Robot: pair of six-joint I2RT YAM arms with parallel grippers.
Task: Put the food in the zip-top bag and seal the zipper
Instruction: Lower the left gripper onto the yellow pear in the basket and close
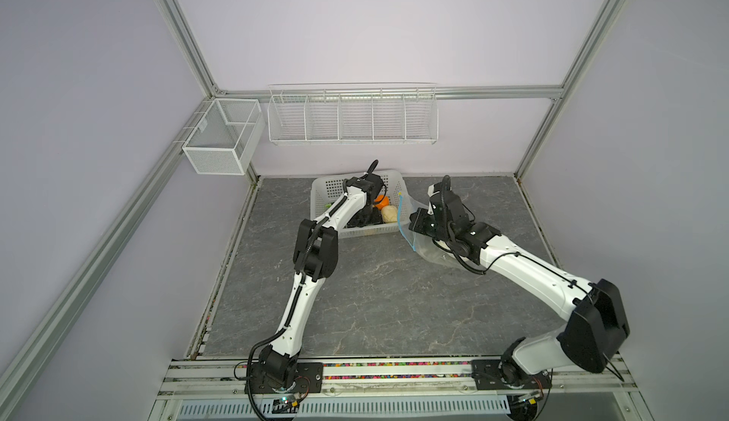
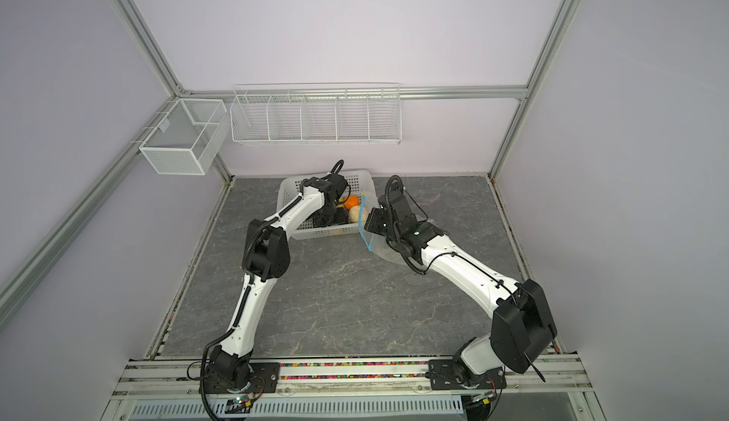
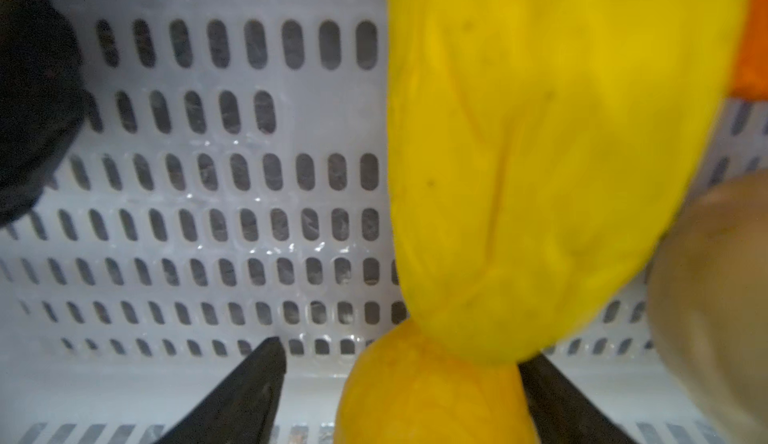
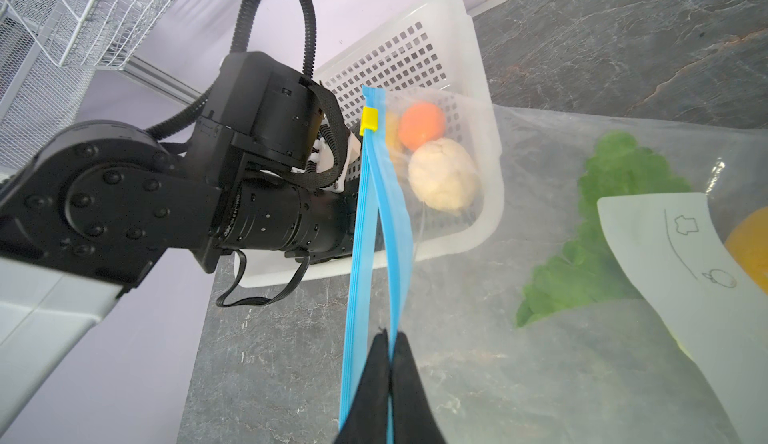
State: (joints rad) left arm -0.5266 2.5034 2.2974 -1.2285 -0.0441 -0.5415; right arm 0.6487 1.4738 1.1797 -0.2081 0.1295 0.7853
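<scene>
- The zip-top bag (image 4: 540, 338) lies on the desk (image 1: 374, 300) just right of centre in both top views. Its mouth faces the white basket (image 1: 327, 190) beside it. A green leafy piece (image 4: 602, 234) shows through the film inside, next to the white label (image 4: 656, 246).
- The right end effector (image 4: 388, 363) is pressed together on one lip of the zipper (image 4: 395, 229) and lifts it so the mouth gapes. The yellow slider (image 4: 369, 119) sits at the strip's far end.
- The film looks thin, limp and slippery. Only the blue strip seems stiff enough to grip, so a pinch there should hold where bare film would likely slide.
- The left end effector (image 3: 399, 396) is down in the basket, at the centre of both top views. Its fingers are spread either side of the narrow end of the yellow piece (image 3: 540, 150). One finger seems to touch it and the other stands apart — the close view is blurred, so contact is hard to judge.
- The yellow piece looks light, smooth and slightly soft. Its pinched neck offers a natural hold, though the heavy end may swing.
- The orange piece (image 4: 422, 125) and beige piece (image 4: 442, 173) lie in the basket. They are round, probably light and apt to roll — best taken across the widest part.
</scene>
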